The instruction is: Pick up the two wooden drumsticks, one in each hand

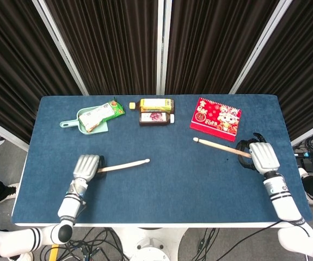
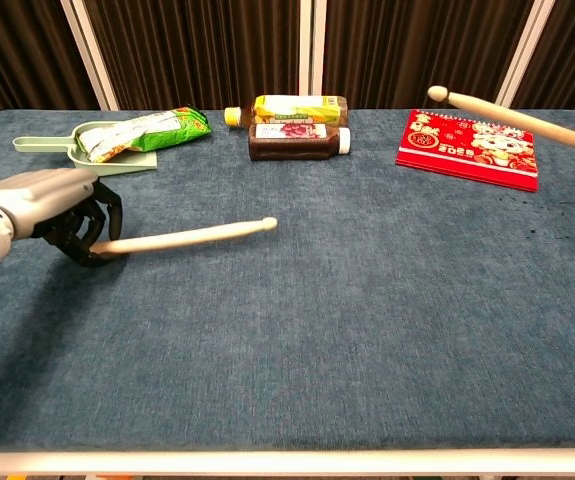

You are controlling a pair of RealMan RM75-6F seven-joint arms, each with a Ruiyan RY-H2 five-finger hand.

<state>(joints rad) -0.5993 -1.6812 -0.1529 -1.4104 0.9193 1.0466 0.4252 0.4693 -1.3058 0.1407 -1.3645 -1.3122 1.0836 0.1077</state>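
Blue felt-like cloth covers the table (image 1: 167, 179), with dark pleated curtains behind. At eight o'clock the left hand (image 1: 87, 166) curls around a slender pale wooden drumstick (image 1: 124, 165), tip pointing three o'clock. At three o'clock the right hand (image 1: 260, 156) grips the second smooth wooden drumstick (image 1: 220, 147), tip aimed ten o'clock.

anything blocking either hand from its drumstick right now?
Nothing visible. The left hand already holds the left drumstick, and the right hand holds the right drumstick. The calendar lies apart, behind.
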